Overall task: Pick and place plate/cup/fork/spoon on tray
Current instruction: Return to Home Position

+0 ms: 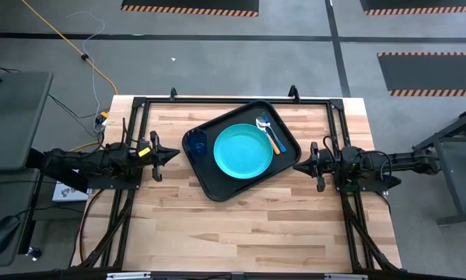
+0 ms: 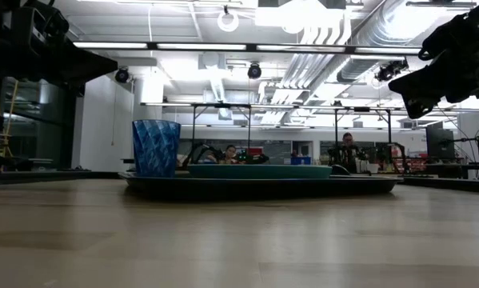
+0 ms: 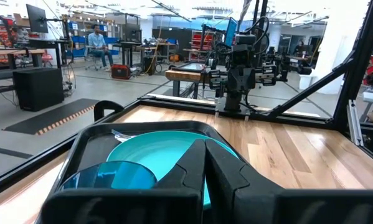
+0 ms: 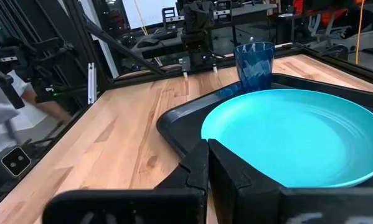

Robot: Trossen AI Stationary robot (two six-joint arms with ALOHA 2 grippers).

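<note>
The black tray point(image 1: 217, 185) lies on the table, turned at a slant. On it rest the teal plate point(image 1: 243, 150), the dark blue cup point(image 1: 197, 143) upright at the tray's left end, and the blue-handled fork point(image 1: 267, 128) and the orange-handled spoon point(image 1: 273, 140) side by side at its far right. My left gripper point(image 1: 176, 156) is shut and empty, left of the tray. My right gripper point(image 1: 298, 165) is shut and empty, right of the tray. The left wrist view shows the cup point(image 3: 108, 175) and plate point(image 3: 167, 152); the right wrist view shows the plate point(image 4: 292, 134) and cup point(image 4: 254, 62).
A black metal frame point(image 1: 233, 101) runs along the table's far edge and sides. Bare wooden table point(image 1: 233, 233) lies between the tray and the near edge. People sit in the room beyond the table point(image 2: 347, 148).
</note>
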